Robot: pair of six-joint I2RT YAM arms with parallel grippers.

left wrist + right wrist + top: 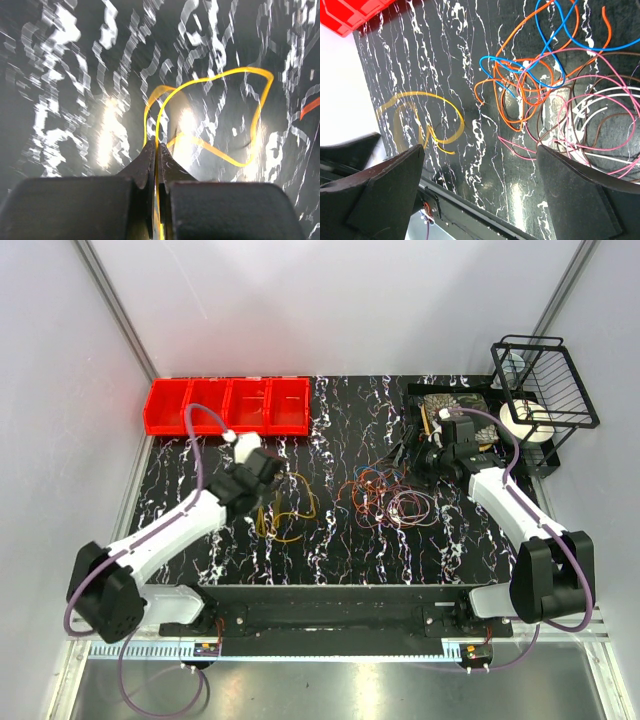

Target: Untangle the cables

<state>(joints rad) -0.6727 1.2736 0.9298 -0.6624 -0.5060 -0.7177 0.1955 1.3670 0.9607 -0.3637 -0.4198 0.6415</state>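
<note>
On the left half of the worktop [350, 555], in front of the red bins [228, 405], you have the yellow cable [290, 512] on its own. Bare marbled surface lies between it and the heap of other cables [390, 502] near the centre. I judge that as the part already done: one cable out of several is clear.

The left jaws are pressed together on the yellow cable [240, 71], which runs up between them and opens into a loop beyond the tips. That wrist view is smeared, so you may be pinching one strand or two; I cannot tell which. The right jaws stand wide apart with nothing between them, held above the far edge of the heap.

What is left is most of the job. From the right wrist, the orange, blue, pink, white and brown cables [545, 85] cross over and through each other in one knot, none of them free.

As for lie: the yellow cable [427, 94] is coiled in loose loops, so it has no single heading. In the left wrist view its loop leans away from the jaws and to the right. The heap is wider than it is deep, with its long axis running left to right across the worktop.
</note>
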